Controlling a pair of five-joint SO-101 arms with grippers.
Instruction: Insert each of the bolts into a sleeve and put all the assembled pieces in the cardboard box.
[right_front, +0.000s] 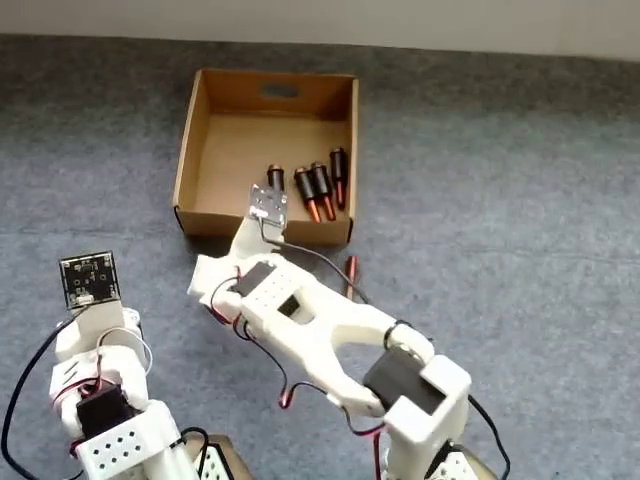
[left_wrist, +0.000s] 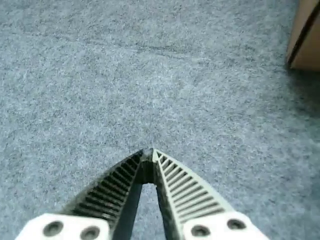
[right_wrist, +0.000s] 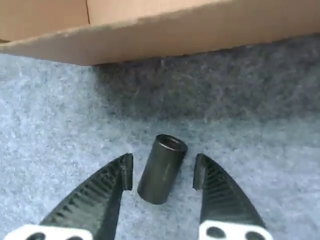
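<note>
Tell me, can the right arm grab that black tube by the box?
Probably yes. The sleeve lies on the carpet right between the right arm's open fingers, with nothing in the way; the cardboard box wall sits beyond it.

Tan box (right_front: 190, 150) on the speckled grey carpet (right_front: 500, 200), and black pieces (right_front: 320, 183) with copper-orange tips inside. Sleeve (right_wrist: 162, 169) dark grey. Arms (right_front: 330, 335) white, left gripper (left_wrist: 148, 152) black and ribbed.

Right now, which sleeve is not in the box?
The empty sleeve on the carpet, between the open fingers of the right gripper, just outside the box. The other sleeves lie inside it.
</note>
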